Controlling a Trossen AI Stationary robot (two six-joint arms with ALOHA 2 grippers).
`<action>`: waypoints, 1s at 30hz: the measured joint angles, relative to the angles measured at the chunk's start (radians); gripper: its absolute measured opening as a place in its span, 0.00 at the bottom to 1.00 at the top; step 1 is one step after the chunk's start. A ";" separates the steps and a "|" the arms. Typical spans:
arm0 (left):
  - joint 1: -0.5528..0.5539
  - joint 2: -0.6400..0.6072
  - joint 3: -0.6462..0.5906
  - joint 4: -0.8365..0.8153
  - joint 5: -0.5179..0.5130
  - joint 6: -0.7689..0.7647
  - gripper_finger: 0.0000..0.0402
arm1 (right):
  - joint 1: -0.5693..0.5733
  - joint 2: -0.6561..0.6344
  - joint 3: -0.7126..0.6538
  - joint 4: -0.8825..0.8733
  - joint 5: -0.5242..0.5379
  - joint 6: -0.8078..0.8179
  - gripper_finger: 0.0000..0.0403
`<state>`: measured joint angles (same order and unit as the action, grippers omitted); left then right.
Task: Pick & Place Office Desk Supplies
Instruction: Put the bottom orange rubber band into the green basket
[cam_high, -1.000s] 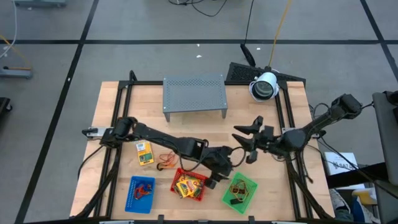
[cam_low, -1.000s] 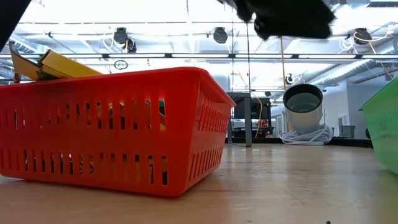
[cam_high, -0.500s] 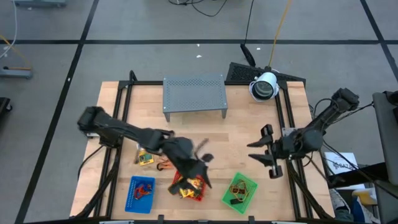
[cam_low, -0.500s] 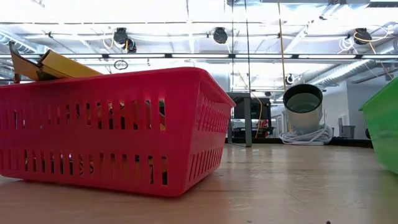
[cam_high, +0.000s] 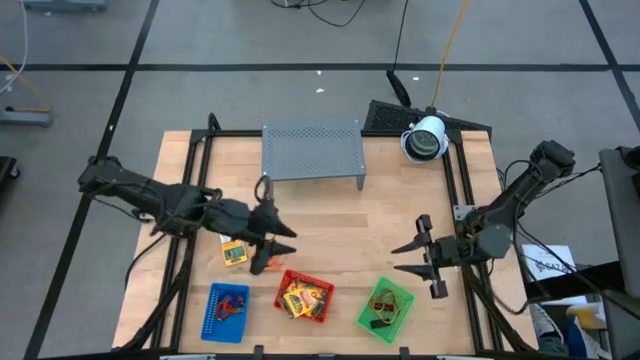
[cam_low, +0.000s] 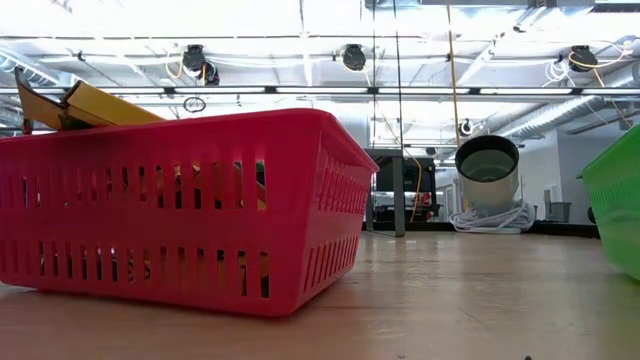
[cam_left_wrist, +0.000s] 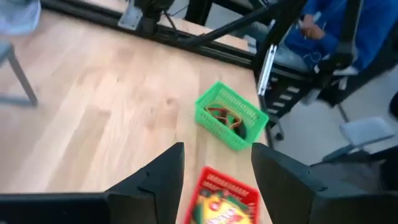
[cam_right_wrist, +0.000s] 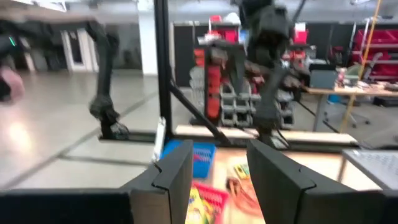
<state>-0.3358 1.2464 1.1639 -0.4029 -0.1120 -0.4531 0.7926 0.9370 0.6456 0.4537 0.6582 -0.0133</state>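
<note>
My left gripper (cam_high: 273, 248) hangs open above the table's left middle, with nothing between its fingers; its wrist view looks down on the red tray (cam_left_wrist: 225, 199) and the green tray (cam_left_wrist: 231, 115). Just left of it a flat yellow packet (cam_high: 233, 250) lies on the wood, and orange rubber-band loops (cam_high: 262, 264) lie partly under the gripper. The red tray (cam_high: 305, 298) holds yellow packets, one of which sticks up over its rim (cam_low: 90, 105). My right gripper (cam_high: 400, 258) is open and empty at the right, above the green tray (cam_high: 387, 308).
A blue tray (cam_high: 227, 308) with red items stands at the near left. The grey perforated rack (cam_high: 312, 152) stands at the far middle, with a white cylinder (cam_high: 425, 138) to its right. Bare wood lies between rack and trays.
My left gripper has risen and swung from above the gap between the red and green trays toward the table's left, rolling as it went; it now hangs by the loose packet. My right gripper has drawn back toward the near right, and its fingers now point left.
</note>
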 joint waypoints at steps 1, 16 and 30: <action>-0.011 -0.007 0.002 -0.030 -0.015 -0.037 0.49 | -0.001 0.001 0.000 -0.018 0.009 0.001 0.35; -0.104 0.181 0.000 -0.507 0.111 -0.409 0.49 | -0.001 0.000 0.000 -0.220 0.103 0.107 0.35; -0.112 0.361 0.000 -0.543 0.024 -0.327 0.49 | -0.001 0.000 0.000 -0.316 0.104 0.217 0.35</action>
<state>-0.4478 1.6078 1.1641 -0.9459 -0.0881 -0.7797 0.7914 0.9375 0.6456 0.1375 0.7624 0.2036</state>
